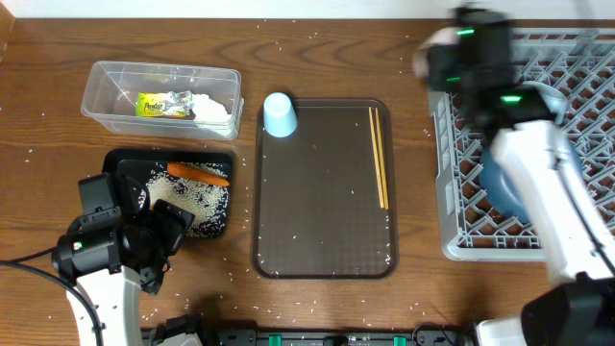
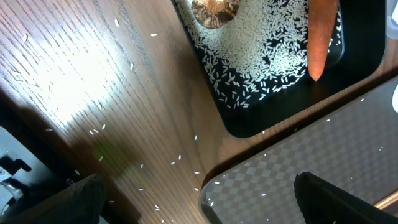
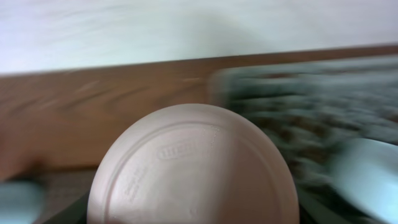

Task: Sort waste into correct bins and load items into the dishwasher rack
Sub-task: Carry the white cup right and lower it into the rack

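Note:
My right gripper [image 1: 437, 58] is opening around a whitish cup [image 3: 193, 168], bottom-first at the left edge of the grey dishwasher rack [image 1: 461, 226]; the view is blurred. A blue bowl lies in the rack, and a pale blue bowl rim [image 1: 550, 94] shows behind my arm. A light blue cup [image 1: 279, 113] and chopsticks [image 1: 378, 159] sit on the brown tray [image 1: 322, 221]. My left gripper [image 2: 199, 208] is open and empty by the black tray [image 2: 280, 115], which holds rice [image 2: 261, 43], a carrot [image 2: 323, 37] and a brown lump [image 2: 214, 9]. The clear tub [image 1: 106, 96] holds a wrapper [image 1: 159, 104] and a napkin [image 1: 213, 108].
Loose rice grains are scattered over the wooden table [image 1: 327, 58] and the brown tray [image 2: 323, 165]. My left arm [image 1: 96, 240] covers the front left of the black tray. The rack fills the right side of the table.

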Motion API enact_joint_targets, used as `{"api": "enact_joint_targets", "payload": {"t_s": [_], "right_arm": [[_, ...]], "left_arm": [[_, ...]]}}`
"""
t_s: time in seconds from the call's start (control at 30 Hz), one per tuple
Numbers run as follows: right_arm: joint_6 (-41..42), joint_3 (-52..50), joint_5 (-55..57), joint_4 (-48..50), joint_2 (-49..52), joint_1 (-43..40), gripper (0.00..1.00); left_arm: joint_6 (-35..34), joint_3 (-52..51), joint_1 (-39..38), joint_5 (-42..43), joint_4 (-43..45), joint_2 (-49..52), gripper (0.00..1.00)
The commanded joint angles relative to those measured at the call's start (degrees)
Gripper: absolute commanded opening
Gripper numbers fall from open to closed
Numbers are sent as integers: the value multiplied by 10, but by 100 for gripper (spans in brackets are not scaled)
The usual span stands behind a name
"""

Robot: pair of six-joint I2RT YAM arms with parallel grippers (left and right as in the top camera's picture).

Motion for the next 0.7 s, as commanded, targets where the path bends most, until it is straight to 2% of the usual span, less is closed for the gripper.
{"api": "enact_joint_targets", "payload": {"t_s": [0.0, 0.13, 0.33, 0.57, 0.67], "right_arm": [[-15, 7, -1, -14, -16, -99, 56], [-36, 7, -46, -15, -9, -229, 56], [-54, 7, -51, -11, 26, -352, 56], [-54, 7, -57, -9, 87, -388, 63], [-53, 7, -58, -6, 108, -391, 73]], "left_arm": [[3, 2, 3, -7, -3, -3, 98], [3, 2, 3, -7, -3, -3, 98], [3, 2, 3, -7, -3, -3, 98], [3, 2, 3, -7, -3, -3, 98], [3, 2, 3, -7, -3, -3, 98]]}}
